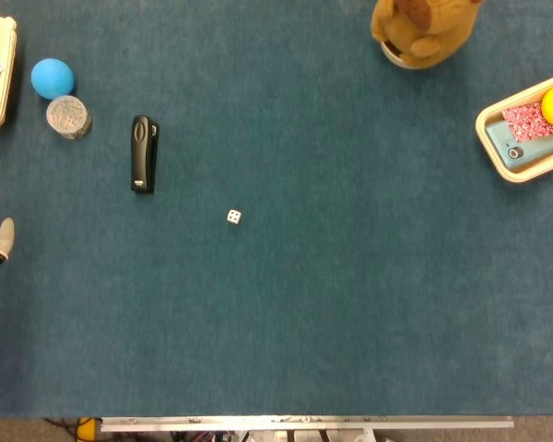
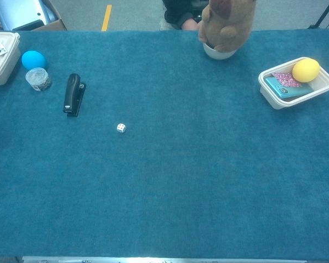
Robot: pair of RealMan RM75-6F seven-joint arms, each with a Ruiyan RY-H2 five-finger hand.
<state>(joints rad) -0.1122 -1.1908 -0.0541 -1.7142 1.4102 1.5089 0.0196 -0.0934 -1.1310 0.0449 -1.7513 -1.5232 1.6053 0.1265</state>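
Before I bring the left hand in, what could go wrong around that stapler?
The left hand shows only as fingertips at the head view's edge, so its pose is hard to judge. The stapler lies near the small jar and blue ball; a wide sweep might knock them. The die could scatter easily.

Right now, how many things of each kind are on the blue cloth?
Balls: 2, round blue ball, round yellow ball
Cream plastic trays: 2
Black stapler: 1
White die: 1
Clear round jar: 1
Brown plush toy: 1
White bowl: 1
Phone: 1
Cards: 2
Total: 12
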